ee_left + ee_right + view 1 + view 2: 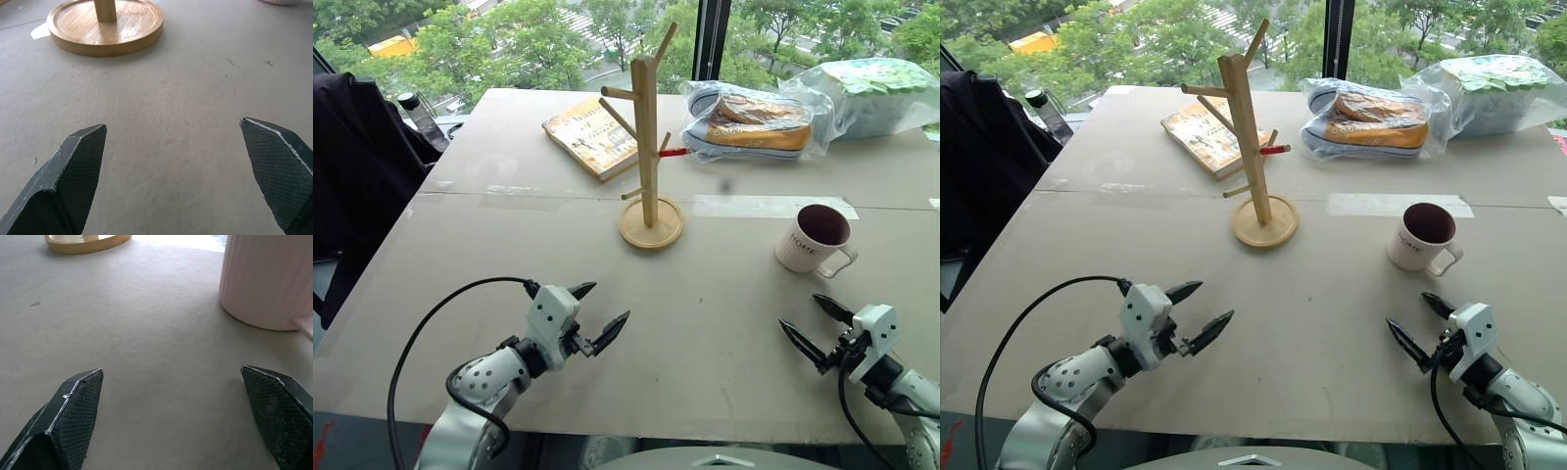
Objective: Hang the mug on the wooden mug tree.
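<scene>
The white mug [811, 239] with a maroon inside and "HOME" lettering stands upright on the right side of the table, its handle toward the near right. The wooden mug tree [648, 147] rises at the table's centre on a round disc base [106, 25], all its pegs bare. My right gripper [815, 325] hovers open just in front of the mug, nothing between its fingers; the mug's ribbed wall [266, 279] shows close ahead in the right wrist view. My left gripper [603, 311] is open and empty near the front left, pointing toward the tree base.
A book [590, 135] lies behind the tree. Two plastic bags [759, 121] [876, 93] sit at the far right. A dark jacket [357, 166] hangs at the table's left edge with a bottle [416, 113] beside it. A taped seam runs across the table.
</scene>
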